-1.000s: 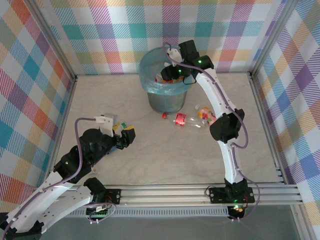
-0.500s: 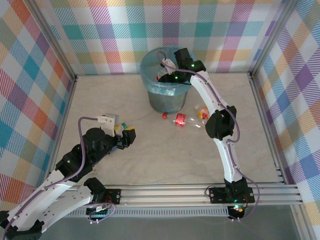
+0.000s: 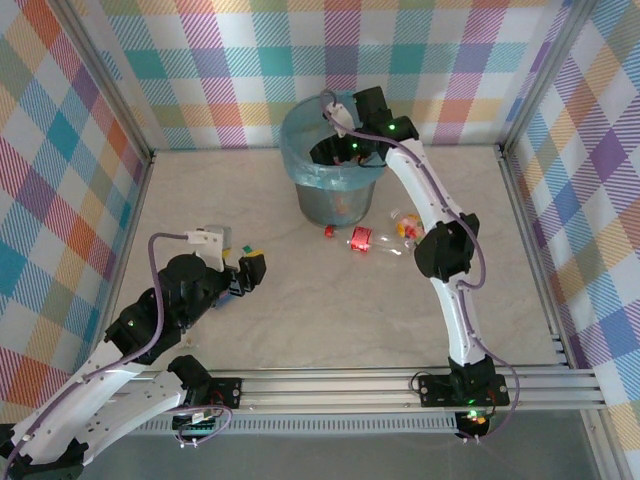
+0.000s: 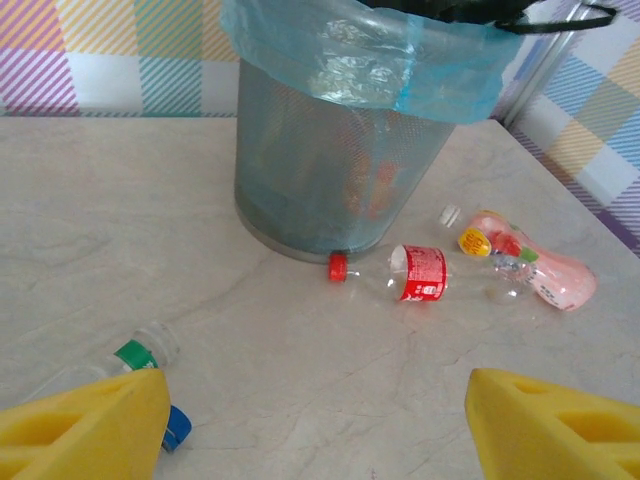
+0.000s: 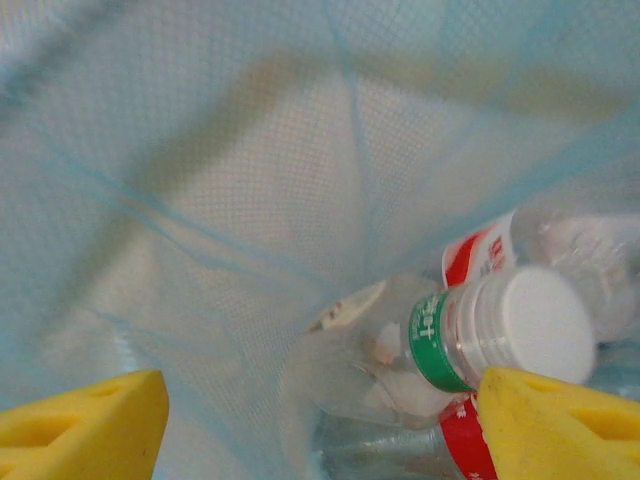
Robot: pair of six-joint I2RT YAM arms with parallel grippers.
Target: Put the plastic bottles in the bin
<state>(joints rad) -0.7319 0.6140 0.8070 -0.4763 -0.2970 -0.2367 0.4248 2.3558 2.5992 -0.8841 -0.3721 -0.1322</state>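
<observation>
Right end effector (image 5: 322, 385) over bin (image 3: 320, 205) at 12 o'clock, jaws apart (white-capped bottle (image 5: 450, 345) below); left end effector (image 4: 318, 385) apart, empty.

Worktop (image 3: 330, 320): pale beige, faint marble veining, evenly lit. Plaid wall panels in pastel checks close off three sides: back wall (image 3: 230, 70), left wall (image 3: 55, 210), right wall (image 3: 595, 210). Aluminium corner post (image 3: 100, 80) at upper left. Slotted aluminium rail (image 3: 330, 385) runs along the bottom of the frame.

The bin (image 4: 300, 190) is grey metal mesh, lined with a thin, crinkled, glossy blue plastic bag (image 4: 360, 55). The desk (image 4: 290, 370) looks smooth, matt and marble-veined. At the bin's five o'clock lie plastic bottles (image 4: 415, 273) — clear and shiny.
</observation>
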